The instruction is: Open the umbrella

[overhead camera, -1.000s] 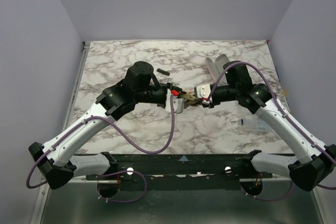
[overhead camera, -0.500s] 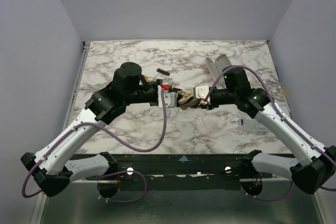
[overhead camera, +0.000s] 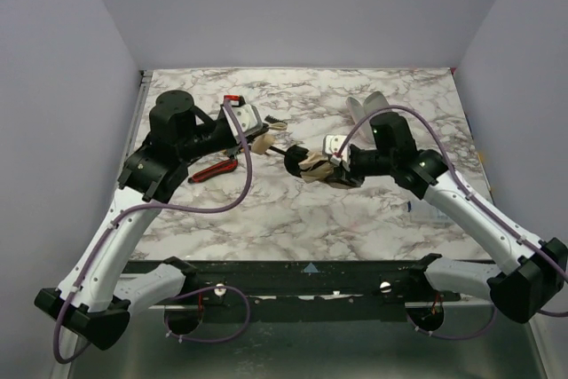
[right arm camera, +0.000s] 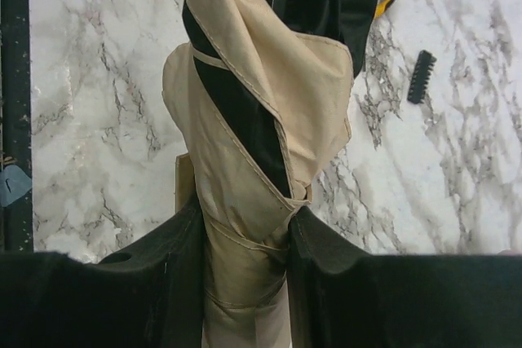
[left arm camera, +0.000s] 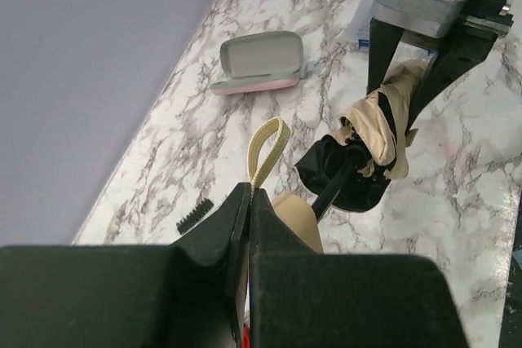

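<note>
red-handled tool (overhead camera: 213, 169): I see it flat on the marble at the left, under my left arm.
left gripper (left arm camera: 250, 195): clenched tight on the wrist strap of the umbrella (overhead camera: 311, 168), with its loop poking out past the jaws.
umbrella: mid-table between my arms, black shaft bare between handle and folded canopy.
right gripper (right arm camera: 245, 219): grasping the bunched peach fabric.
grey case (overhead camera: 366, 108): far right.

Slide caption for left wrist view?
Left hand pinches the wrist strap of the umbrella; right hand clamps its folded canopy, black shaft between.
</note>
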